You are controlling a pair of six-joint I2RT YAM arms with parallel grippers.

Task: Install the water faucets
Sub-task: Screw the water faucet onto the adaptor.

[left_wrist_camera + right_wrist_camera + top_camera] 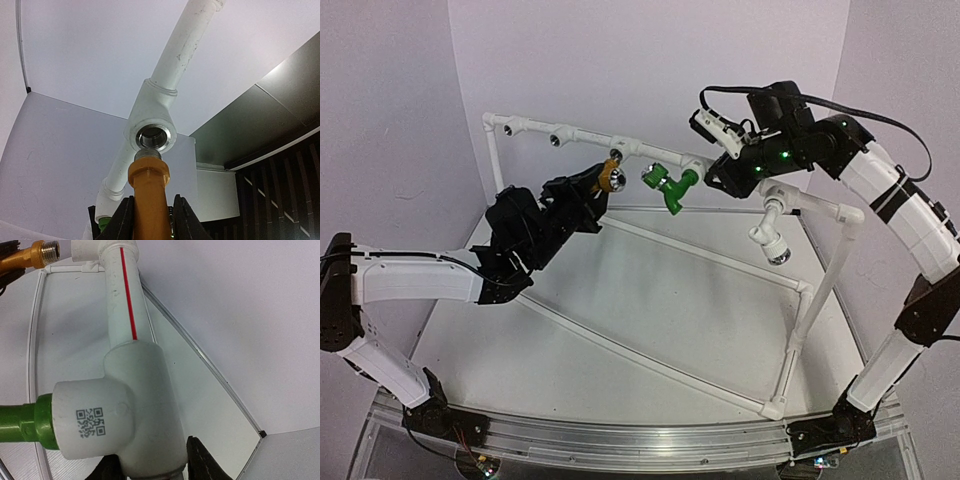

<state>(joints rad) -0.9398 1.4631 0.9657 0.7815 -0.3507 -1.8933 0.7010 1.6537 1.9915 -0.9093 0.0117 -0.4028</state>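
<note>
Yellow faucet (149, 187) is clamped in the left tool (150, 220), with black fingers (122, 222) pinching its body from both sides. Its threaded end points up at the open socket (152, 136) of a white tee (150, 107) on the frame (582, 134). The tip sits just short of the socket mouth, lined up; no thread has caught yet. The socket has metal threads inside. In the top view this faucet is raised off the table (620, 310), at the top rail near its middle.

Green faucet (670, 186) hangs just right of the yellow one, apart from it. Its stem is seated in the side port of a white fitting (135, 405) on the same rail, green collar butting the port rim. The right tool (155, 467) grasps that fitting, a dark finger on each side of its lower end, and is not touching the green faucet.

Markings: a black QR code (90, 422) is printed on the fitting's side port, facing the right wrist camera. A thin red stripe (128, 295) runs lengthwise along the pipe (117, 285) above the fitting and ends where pipe meets fitting. The yellow faucet's threaded tip also shows in the top-left corner of the right wrist view.
</note>
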